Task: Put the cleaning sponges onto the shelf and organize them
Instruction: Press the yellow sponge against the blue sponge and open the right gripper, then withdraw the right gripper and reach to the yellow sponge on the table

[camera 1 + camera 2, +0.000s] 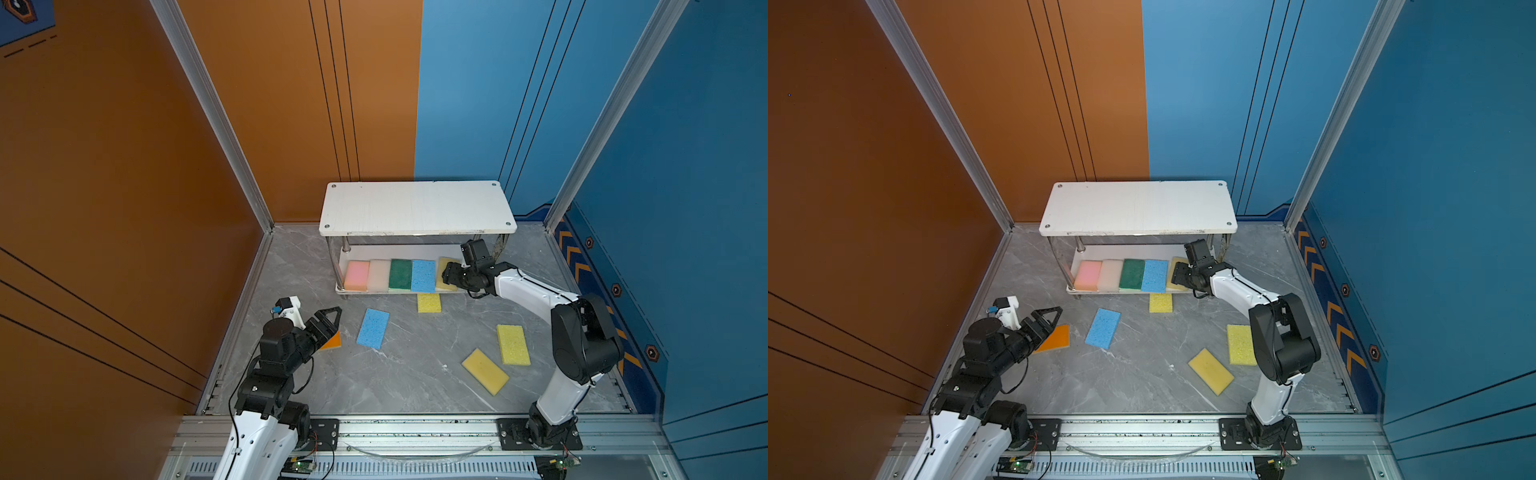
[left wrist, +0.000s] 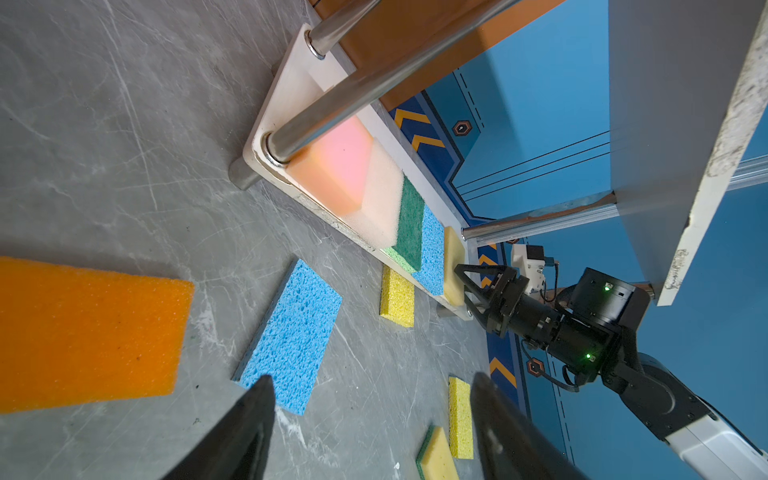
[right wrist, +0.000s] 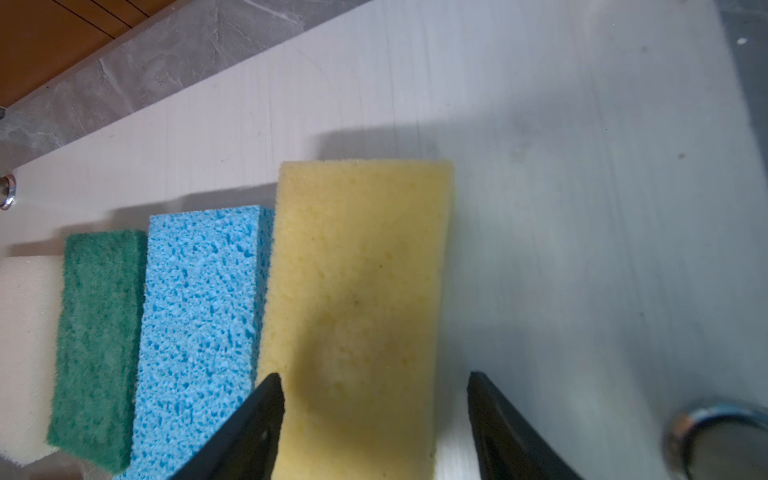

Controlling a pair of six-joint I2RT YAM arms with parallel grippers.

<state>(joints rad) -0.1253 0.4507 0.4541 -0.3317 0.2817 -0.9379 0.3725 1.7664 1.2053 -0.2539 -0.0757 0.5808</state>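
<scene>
The shelf (image 1: 417,208) stands at the back. Its lower board (image 3: 582,166) carries a row of sponges: pink (image 1: 356,275), off-white (image 1: 378,275), dark green (image 1: 400,274), blue (image 1: 423,275) and pale yellow (image 3: 357,270). My right gripper (image 3: 374,380) is open at the shelf's right end, its fingers either side of the pale yellow sponge's near end, which lies flat on the board. On the floor lie an orange sponge (image 2: 83,332), a blue one (image 1: 373,328) and three yellow ones (image 1: 429,303) (image 1: 513,344) (image 1: 485,371). My left gripper (image 2: 372,378) hangs open and empty above the floor beside the orange sponge.
The shelf's top board (image 1: 1138,208) is bare. Metal legs (image 2: 332,104) stand at the lower board's corners. Orange and blue walls close in the grey marble floor (image 1: 415,365) on three sides. An aluminium rail (image 1: 415,428) runs along the front.
</scene>
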